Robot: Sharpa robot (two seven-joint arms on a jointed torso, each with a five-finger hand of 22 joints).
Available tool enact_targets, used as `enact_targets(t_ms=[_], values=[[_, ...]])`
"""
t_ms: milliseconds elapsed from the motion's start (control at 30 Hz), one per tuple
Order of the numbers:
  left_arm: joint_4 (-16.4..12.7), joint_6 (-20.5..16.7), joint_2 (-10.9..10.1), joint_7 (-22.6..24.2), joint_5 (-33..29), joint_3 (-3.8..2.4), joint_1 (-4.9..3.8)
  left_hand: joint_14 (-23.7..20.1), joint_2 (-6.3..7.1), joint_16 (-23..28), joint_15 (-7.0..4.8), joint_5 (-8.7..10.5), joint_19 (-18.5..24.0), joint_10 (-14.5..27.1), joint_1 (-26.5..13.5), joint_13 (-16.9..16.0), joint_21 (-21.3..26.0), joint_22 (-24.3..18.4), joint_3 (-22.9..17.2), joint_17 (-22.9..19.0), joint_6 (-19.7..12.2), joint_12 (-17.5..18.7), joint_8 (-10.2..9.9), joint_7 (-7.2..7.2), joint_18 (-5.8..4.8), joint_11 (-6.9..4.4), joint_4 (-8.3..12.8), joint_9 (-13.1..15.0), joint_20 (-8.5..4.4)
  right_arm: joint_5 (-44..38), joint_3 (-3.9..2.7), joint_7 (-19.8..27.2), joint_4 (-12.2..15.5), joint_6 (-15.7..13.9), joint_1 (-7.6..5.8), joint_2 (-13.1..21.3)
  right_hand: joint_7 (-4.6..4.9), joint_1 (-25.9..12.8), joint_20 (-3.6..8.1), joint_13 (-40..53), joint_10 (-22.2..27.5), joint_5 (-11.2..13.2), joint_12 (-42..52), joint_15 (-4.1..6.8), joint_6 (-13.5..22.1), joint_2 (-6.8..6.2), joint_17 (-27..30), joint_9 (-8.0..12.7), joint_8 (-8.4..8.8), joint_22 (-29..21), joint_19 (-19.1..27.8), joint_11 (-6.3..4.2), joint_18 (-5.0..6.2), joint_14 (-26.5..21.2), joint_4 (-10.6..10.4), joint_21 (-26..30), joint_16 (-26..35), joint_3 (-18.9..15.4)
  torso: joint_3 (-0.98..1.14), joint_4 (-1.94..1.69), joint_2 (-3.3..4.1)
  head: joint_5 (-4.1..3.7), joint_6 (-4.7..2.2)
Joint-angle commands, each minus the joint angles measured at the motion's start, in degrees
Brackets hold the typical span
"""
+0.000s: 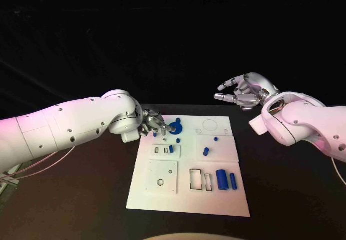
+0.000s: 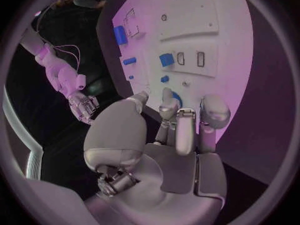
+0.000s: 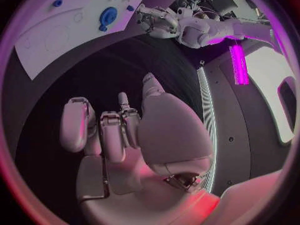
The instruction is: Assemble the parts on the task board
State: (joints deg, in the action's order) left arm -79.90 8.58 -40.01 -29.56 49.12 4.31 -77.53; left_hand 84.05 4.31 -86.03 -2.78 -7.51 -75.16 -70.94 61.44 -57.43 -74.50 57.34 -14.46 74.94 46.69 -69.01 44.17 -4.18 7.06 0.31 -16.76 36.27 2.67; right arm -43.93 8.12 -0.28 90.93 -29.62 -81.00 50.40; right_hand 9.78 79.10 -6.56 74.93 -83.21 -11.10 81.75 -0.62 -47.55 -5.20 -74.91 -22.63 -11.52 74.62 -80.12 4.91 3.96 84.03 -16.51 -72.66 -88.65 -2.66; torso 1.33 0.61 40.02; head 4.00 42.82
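The white task board (image 1: 189, 199) lies in the middle of the black table. A blue round part (image 1: 176, 129) sits near its far left corner. My left hand (image 1: 153, 123) hovers at the board's left edge, fingers apart, with its fingertips right beside that round part (image 3: 107, 16) and nothing in its grasp. Small blue pegs (image 1: 206, 150) stand mid-board. Two blue cylinders (image 1: 226, 180) lie at the near right. My right hand (image 1: 244, 91) is raised beyond the board's far right corner, its fingers loosely curled and holding nothing.
The board has rectangular slots (image 1: 195, 178) and a raised square plate (image 1: 162, 176) at its near half, and a round recess (image 1: 210, 125) at its far right. Black table (image 1: 288, 200) surrounds the board on all sides.
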Motion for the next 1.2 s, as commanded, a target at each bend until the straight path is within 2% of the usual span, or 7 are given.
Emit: enact_targets(t_ms=[33, 367, 500, 700, 800, 967, 1200], values=[[0.1, 3.3, 0.5, -2.9, -0.1, 0.12, -0.13, 3.9, -0.28, -0.1, -0.53, -0.17, -0.6, 0.1, -0.2, 0.0, -0.4, 0.5, 0.4, 8.6, -0.6, 0.1, 0.0, -0.13, -1.2, -0.11, -0.1, 0.1, -0.08, 0.0, 0.0, -0.9, -0.2, -0.4, -0.03, -0.1, -0.08, -0.3, -0.02, 6.3, 0.1, 0.4, -0.4, 0.01, -0.4, 0.33, -11.5, 0.0, -0.15, -0.1, -0.1, -0.07, 0.52, 5.1, -0.2, 0.3, 0.0, -0.3, 0.0, -0.05, 0.09, 0.05, 0.11], [1.2, 5.5, 2.5, -3.9, -0.4, 1.05, -0.11, 3.9, -0.47, -0.1, -0.54, -0.17, -1.2, 0.1, -0.1, 0.1, -1.0, 1.7, 0.4, 8.6, -0.7, 0.1, -0.1, -0.13, -1.4, -0.12, -0.1, 0.1, -0.1, -1.2, 0.0, -1.4, -0.3, 0.0, -0.02, -0.1, -0.1, -0.4, 0.01, 6.2, 0.2, 0.3, -0.5, 0.03, -0.3, 0.7, -11.5, 0.0, -0.29, -0.2, 0.0, -0.09, 0.54, 5.1, -0.1, 0.4, 0.0, -0.2, -0.01, 0.19, 0.19, 0.21, 0.69], [1.6, 6.0, 3.0, -4.1, -0.4, 1.43, -0.03, 3.9, -0.49, -0.1, -0.55, -0.17, -1.2, 0.1, -0.1, 0.1, -1.1, 1.7, 0.4, 8.5, -0.7, 0.2, -0.1, -0.13, -1.41, -0.12, 0.0, 0.1, -0.11, -1.3, 0.0, -1.5, -0.4, 0.0, -0.02, -0.1, -0.1, -0.4, 0.01, 6.2, 0.2, 0.3, -0.5, 0.03, -0.3, 0.7, -11.5, 0.0, -0.29, -0.2, 0.0, -0.09, 0.54, 5.1, -0.1, 0.4, 0.0, -0.2, 0.01, 0.15, 0.18, 0.16, 0.91], [1.8, 6.9, 3.3, -4.3, -0.3, 1.65, 0.04, 3.9, -0.53, -0.1, -0.55, -0.17, -1.3, 0.2, 0.0, 0.3, -1.2, 1.9, 0.3, 8.5, -0.7, 0.3, -0.2, -0.14, -1.43, -0.12, 0.0, 0.2, -0.11, -1.4, 0.0, -1.6, -0.6, -0.1, -0.01, -0.1, -0.1, -0.4, 0.02, 6.2, 0.3, 0.3, -0.5, 0.04, -0.2, 0.75, -11.4, 0.0, -0.33, -0.3, 0.0, -0.09, 0.57, 5.1, -0.1, 0.5, 0.0, -0.2, 0.07, 0.1, 0.15, 0.16, 1.22], [1.7, 8.5, 3.3, -4.6, 0.0, 1.7, 0.06, 3.9, -0.59, 0.0, -0.54, -0.16, -1.4, 0.5, 0.2, 0.8, -1.3, 2.0, 0.3, 8.3, -0.9, 0.6, -0.3, -0.16, -1.45, -0.09, 0.0, 0.2, -0.12, -1.4, 0.0, -1.7, -0.6, 0.0, -0.01, -0.1, -0.1, -0.4, 0.03, 5.9, 0.5, 0.3, -0.8, 0.04, -0.2, 0.78, -11.1, 0.0, -0.35, -0.6, 0.2, -0.09, 0.65, 5.0, -0.1, 0.9, 0.2, -0.3, 0.11, 0.1, 0.17, 0.17, 1.35], [1.5, 9.9, 3.2, -4.7, 0.4, 1.74, 0.12, 3.8, -0.66, 0.1, -0.5, -0.15, -1.5, 1.1, 0.5, 1.5, -1.5, 2.3, 0.2, 8.2, -1.1, 1.2, -0.4, -0.23, -1.51, -0.04, 0.0, 0.2, -0.12, -1.4, 0.0, -1.9, -0.7, 0.2, -0.01, -0.1, -0.09, -0.4, 0.03, 5.8, 0.6, 0.3, -0.9, 0.04, -0.1, 0.81, -11.0, 0.0, -0.35, -0.7, 0.3, -0.08, 0.68, 5.0, -0.1, 1.0, 0.2, -0.3, 0.03, 0.06, 0.19, 0.17, 1.71], [1.7, 10.4, 3.4, -4.8, 0.5, 1.75, 0.33, 3.8, -0.67, 0.1, -0.49, -0.16, -1.5, 1.2, 0.7, 1.7, -1.6, 2.5, 0.2, 8.2, -1.1, 1.3, -0.4, -0.25, -1.53, -0.03, 0.0, 0.3, -0.11, -1.4, 0.0, -1.9, -0.9, 0.4, 0.04, -0.2, -0.08, -0.4, 0.03, 5.7, 0.7, 0.3, -1.0, 0.04, 0.0, 0.85, -10.9, 0.0, -0.36, -0.8, 0.4, -0.08, 0.72, 4.9, -0.1, 1.1, 0.2, -0.3, 0.04, 0.05, 0.19, 0.15, 2.0]])
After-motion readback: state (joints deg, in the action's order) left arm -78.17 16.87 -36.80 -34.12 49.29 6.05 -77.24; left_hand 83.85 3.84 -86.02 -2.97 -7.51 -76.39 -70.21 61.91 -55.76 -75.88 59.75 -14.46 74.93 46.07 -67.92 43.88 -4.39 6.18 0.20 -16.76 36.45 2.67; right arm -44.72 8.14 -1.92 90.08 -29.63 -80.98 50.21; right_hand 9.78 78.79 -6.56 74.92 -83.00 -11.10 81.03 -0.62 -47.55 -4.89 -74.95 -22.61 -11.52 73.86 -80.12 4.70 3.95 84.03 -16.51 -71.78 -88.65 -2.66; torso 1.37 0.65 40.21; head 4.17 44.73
